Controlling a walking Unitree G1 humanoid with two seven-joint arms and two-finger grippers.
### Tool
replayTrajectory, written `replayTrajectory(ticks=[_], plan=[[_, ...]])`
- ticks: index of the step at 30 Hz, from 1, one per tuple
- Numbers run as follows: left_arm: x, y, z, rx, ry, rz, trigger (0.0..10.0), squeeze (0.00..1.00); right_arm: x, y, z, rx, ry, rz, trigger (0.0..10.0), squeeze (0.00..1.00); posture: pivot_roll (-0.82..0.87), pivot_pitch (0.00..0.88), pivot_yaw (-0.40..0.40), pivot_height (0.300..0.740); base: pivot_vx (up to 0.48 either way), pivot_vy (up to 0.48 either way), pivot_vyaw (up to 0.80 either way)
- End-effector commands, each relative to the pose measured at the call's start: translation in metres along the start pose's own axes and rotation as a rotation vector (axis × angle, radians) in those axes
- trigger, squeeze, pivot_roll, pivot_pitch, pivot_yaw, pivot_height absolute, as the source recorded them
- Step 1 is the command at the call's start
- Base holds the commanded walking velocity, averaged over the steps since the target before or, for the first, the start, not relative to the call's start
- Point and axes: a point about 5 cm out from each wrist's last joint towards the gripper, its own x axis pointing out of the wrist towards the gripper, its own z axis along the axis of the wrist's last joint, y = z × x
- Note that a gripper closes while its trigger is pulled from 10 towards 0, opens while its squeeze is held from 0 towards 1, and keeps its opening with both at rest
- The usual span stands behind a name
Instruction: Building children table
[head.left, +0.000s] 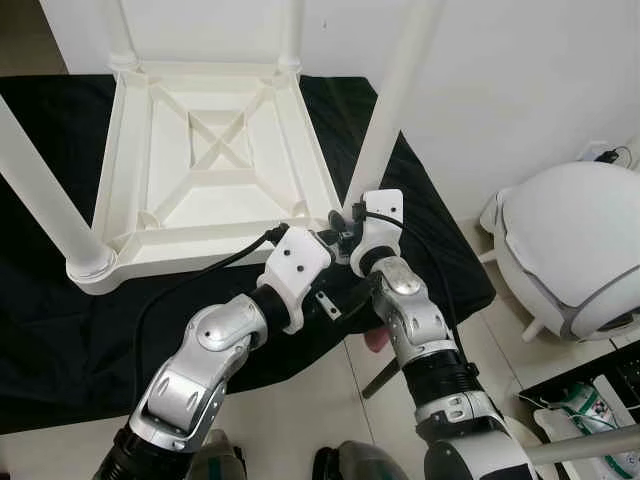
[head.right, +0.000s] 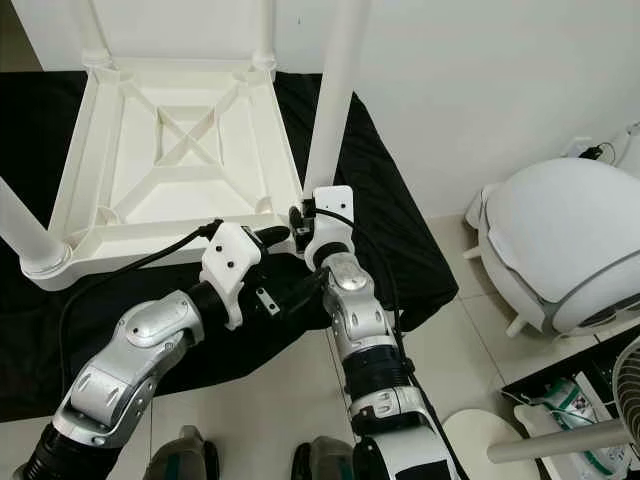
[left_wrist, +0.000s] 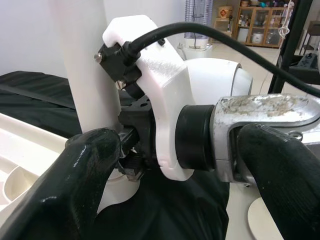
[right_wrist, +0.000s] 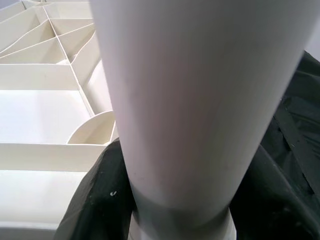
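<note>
A white children's table (head.left: 215, 150) lies upside down on a black cloth (head.left: 60, 330), its legs pointing up. At its near right corner my right gripper (head.left: 340, 225) is shut on the base of the table leg (head.left: 395, 90). In the right wrist view that leg (right_wrist: 190, 100) stands between the black fingers (right_wrist: 95, 200), seated in its corner socket. My left gripper (head.left: 332, 243) is open just beside the right wrist. In the left wrist view its fingers (left_wrist: 75, 175) are spread on either side of the right arm's white camera mount (left_wrist: 155, 85).
A rounded white and grey appliance (head.left: 570, 240) stands on the tiled floor at the right, by the white wall. A low shelf with small items (head.left: 600, 400) is at the lower right. The cloth's near edge ends at the floor in front of me.
</note>
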Motion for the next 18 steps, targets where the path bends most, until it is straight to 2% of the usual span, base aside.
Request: replayTrajectory(ticks=[1,2,3,4,12,13,16,17,18], plan=[[0.001,0.0,-0.002,-0.001,0.006,0.008,10.0,0.0,-0.003,-0.005,-0.007,-0.001,0.042,-0.025,10.0,0.0,0.03,0.01,-0.095,0.74,0.0,0.0,0.0],[0.001,0.0,-0.002,-0.002,0.005,0.009,10.0,0.0,-0.004,-0.007,-0.006,-0.002,0.042,-0.031,10.0,0.28,0.03,0.009,-0.096,0.74,0.0,0.0,0.0],[0.001,0.0,-0.002,-0.002,0.005,0.009,10.0,0.0,-0.004,-0.007,-0.006,-0.002,0.042,-0.031,10.0,0.28,0.03,0.009,-0.096,0.74,0.0,0.0,0.0],[0.001,-0.001,-0.002,-0.003,0.005,0.009,10.0,0.0,-0.005,-0.01,-0.004,0.003,0.031,-0.032,10.0,1.0,0.03,0.01,-0.097,0.74,0.0,0.0,0.0],[0.001,-0.001,-0.002,-0.006,0.005,0.009,10.0,0.0,-0.019,-0.027,0.007,0.004,-0.023,0.04,10.0,1.0,0.02,0.014,-0.1,0.74,0.0,0.0,0.0],[0.0,-0.002,-0.003,-0.006,0.005,0.009,10.0,0.0,-0.025,-0.031,0.007,0.002,-0.023,0.07,10.0,0.66,0.02,0.018,-0.099,0.74,0.0,0.0,0.0],[0.0,-0.002,-0.003,-0.006,0.006,0.009,10.0,0.0,-0.028,-0.034,0.007,0.0,-0.022,0.091,10.0,0.66,0.02,0.018,-0.099,0.74,0.0,0.0,0.0],[0.0,-0.002,-0.003,-0.008,0.007,0.007,10.0,0.0,-0.037,-0.04,0.009,-0.017,-0.023,0.168,10.0,0.0,0.02,0.02,-0.095,0.74,0.0,0.0,0.0],[0.0,-0.002,-0.003,-0.008,0.007,0.007,10.0,0.0,-0.037,-0.04,0.009,-0.017,-0.023,0.168,10.0,0.0,0.02,0.02,-0.095,0.74,0.0,0.0,0.0]])
